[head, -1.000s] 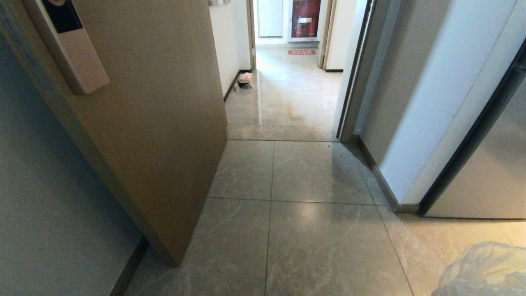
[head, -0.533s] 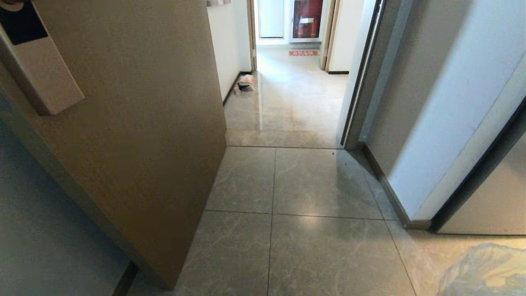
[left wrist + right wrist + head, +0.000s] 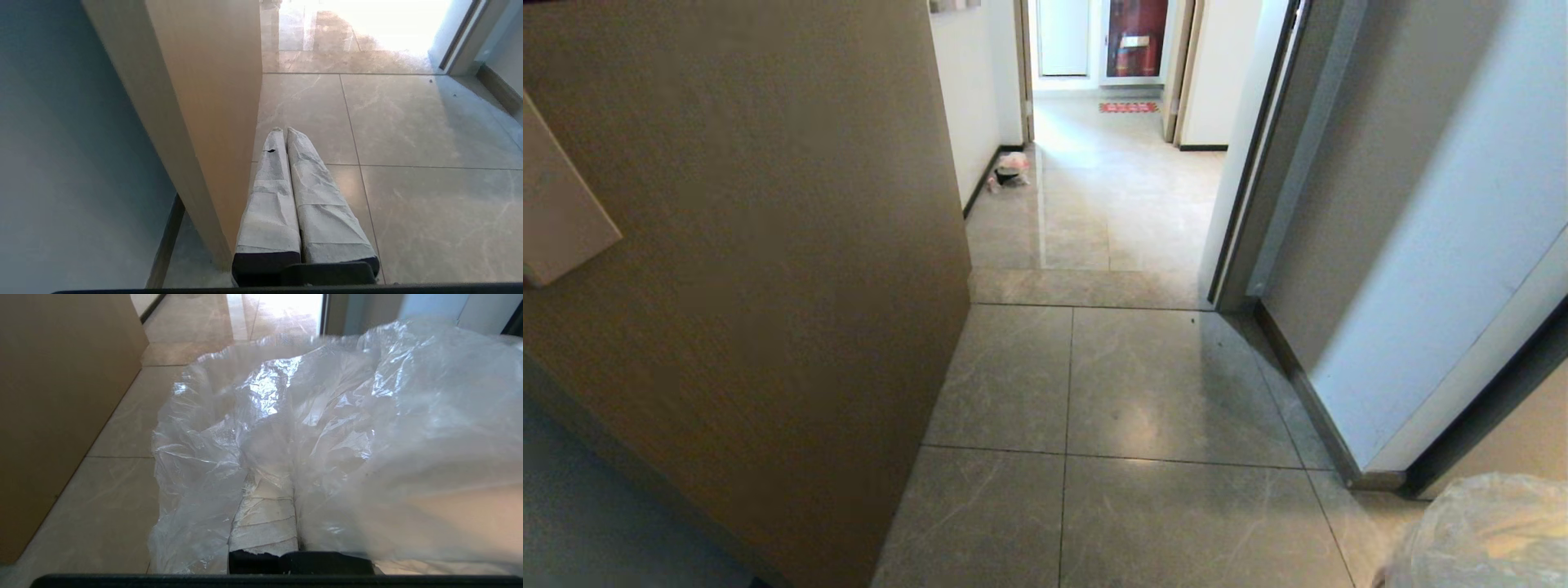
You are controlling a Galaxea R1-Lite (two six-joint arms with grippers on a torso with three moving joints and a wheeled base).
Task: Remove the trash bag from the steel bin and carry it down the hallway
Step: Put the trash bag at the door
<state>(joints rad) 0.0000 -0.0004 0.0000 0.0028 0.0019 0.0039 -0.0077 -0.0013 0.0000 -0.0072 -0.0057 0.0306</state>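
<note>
The trash bag (image 3: pixel 1490 531), clear and crinkled, shows at the lower right corner of the head view. It fills most of the right wrist view as the trash bag (image 3: pixel 335 416), bunched round my right gripper (image 3: pixel 282 477), which is shut on it; only one wrapped finger (image 3: pixel 265 516) shows through the plastic. My left gripper (image 3: pixel 284 130) is shut with nothing in it, hanging over the tiles close beside the brown door (image 3: pixel 212 102). The hallway (image 3: pixel 1094 204) of glossy beige tiles runs ahead through the doorway. The steel bin is out of view.
The open brown door (image 3: pixel 768 286) crowds the left side. A white wall corner with a dark door frame (image 3: pixel 1250 188) bounds the right. A small pinkish rubbish bundle (image 3: pixel 1011 169) lies by the left skirting further on. A red mat (image 3: pixel 1128 107) lies at the far end.
The whole head view has shifted: the camera has moved forward towards the doorway, and the door's lock plate has slid off to the left. The bag stays at the lower right.
</note>
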